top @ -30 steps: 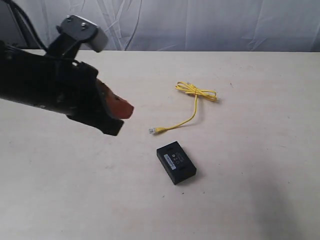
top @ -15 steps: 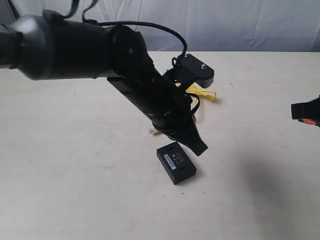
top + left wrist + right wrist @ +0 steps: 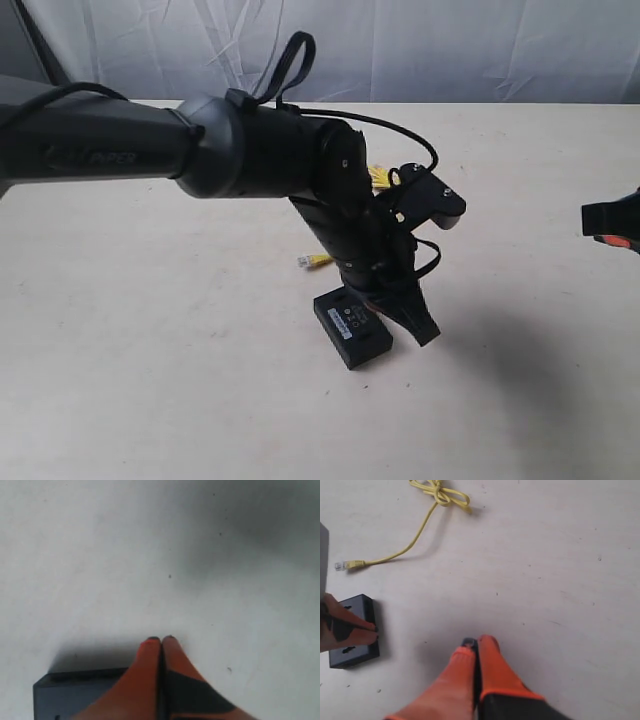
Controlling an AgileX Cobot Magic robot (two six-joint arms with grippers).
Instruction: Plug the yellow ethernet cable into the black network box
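Observation:
The black network box lies flat on the table; it also shows in the wrist views. My left gripper is shut and empty, its orange fingertips low over the box's edge; whether they touch it I cannot tell. The yellow ethernet cable lies beyond the box, with its knotted loop at the far end and a clear plug near the box. In the exterior view the left arm hides much of the cable. My right gripper is shut and empty, well apart from both.
The big dark left arm stretches across the pale table from the left. At the right edge of the exterior view only a small part of the right gripper shows. A white curtain hangs behind the table.
The left arm has swung from the left side across the table and come down with its tip at the box. The right gripper entered at the right edge and has stayed there since.

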